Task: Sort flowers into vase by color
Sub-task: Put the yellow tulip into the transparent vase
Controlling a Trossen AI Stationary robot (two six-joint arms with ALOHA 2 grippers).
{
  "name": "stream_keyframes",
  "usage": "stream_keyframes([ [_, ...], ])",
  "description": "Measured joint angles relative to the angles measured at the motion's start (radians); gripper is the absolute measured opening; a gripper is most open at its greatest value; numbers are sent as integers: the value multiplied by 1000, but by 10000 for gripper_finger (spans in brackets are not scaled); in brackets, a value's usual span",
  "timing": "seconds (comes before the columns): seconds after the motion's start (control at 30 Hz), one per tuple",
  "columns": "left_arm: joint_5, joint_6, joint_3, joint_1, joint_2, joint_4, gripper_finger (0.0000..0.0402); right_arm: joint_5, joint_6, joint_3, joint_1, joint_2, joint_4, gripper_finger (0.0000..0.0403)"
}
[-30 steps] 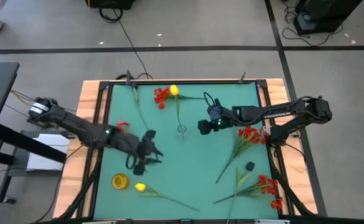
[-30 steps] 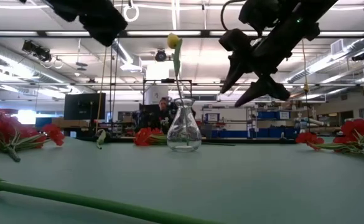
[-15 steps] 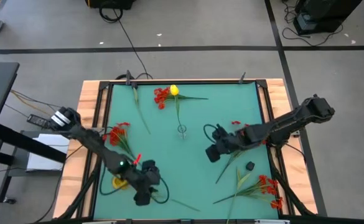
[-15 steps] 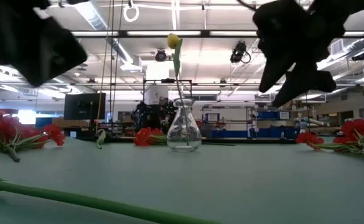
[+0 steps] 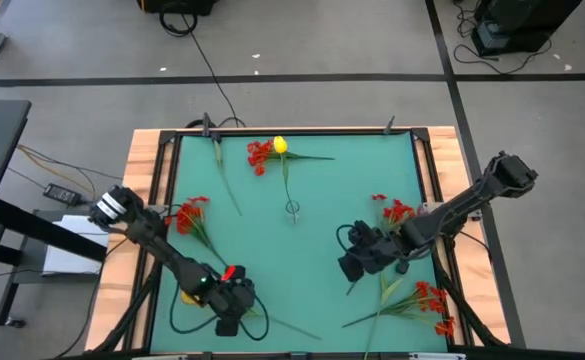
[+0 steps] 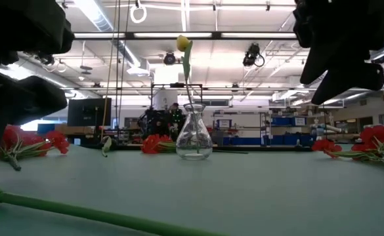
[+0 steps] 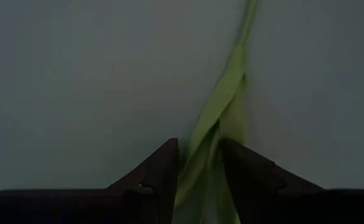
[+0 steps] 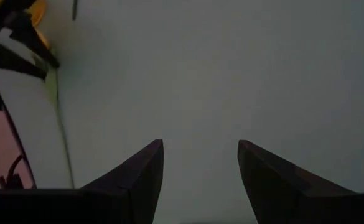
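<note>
A clear glass vase (image 5: pixel 292 210) stands mid-table (image 6: pixel 194 134) with one yellow flower (image 6: pixel 183 43) upright in it. A second yellow flower lies at the near left, its stem (image 5: pixel 287 328) flat on the green mat (image 6: pixel 80 211). My left gripper (image 5: pixel 235 314) is down on it, part open around its stem and leaves (image 7: pixel 214 118). My right gripper (image 5: pixel 352 268) hovers open and empty (image 8: pixel 200 155) beside the stem of a red flower (image 5: pixel 397 213). Other red flowers lie at the left (image 5: pixel 187 215), far side (image 5: pixel 260 155) and near right (image 5: pixel 432 298). My left gripper has the lying flower's green leaves and stem (image 7: pixel 200 177) between its two part-open fingers (image 7: pixel 160 171), coming from above and pointing down. The stem runs on away from the fingers and lies flat on the mat.
A round yellow object (image 5: pixel 191 293) sits next to my left gripper. A small dark object (image 5: pixel 401 267) lies near my right gripper. Wooden rails (image 5: pixel 144 200) edge the mat. The mat's middle in front of the vase is bare.
My left gripper has swung toward the table's near edge and gone down onto the lying yellow flower. My right gripper has moved from beside the vase toward the near right, ending by the red flower's stem.
</note>
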Motion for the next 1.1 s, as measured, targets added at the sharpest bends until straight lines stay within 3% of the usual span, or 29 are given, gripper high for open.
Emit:
stream_keyframes([
  [0.17, -5, 54, 3, 4, 37, 1, 110, 2, -2, 0, 26, 0, 0, 214],
  [0.4, 7, 121, 46, 18, 41, -64, 12, 2, -6, 0, 60, 0, -4, 214],
  [0.63, 12, 311, 171, 48, 50, -258, 12, -45, -66, 0, 59, 1, 67, 214],
  [0.83, -121, 577, 397, 106, 48, -465, 12, -74, -202, 0, 34, 1, 295, 214],
  [0.97, -199, 774, 532, 164, 46, -477, 12, -129, -289, 0, -5, 9, 438, 214],
  [1.1, -214, 937, 615, 223, 52, -431, 12, -270, -391, 0, -55, 47, 614, 214],
])
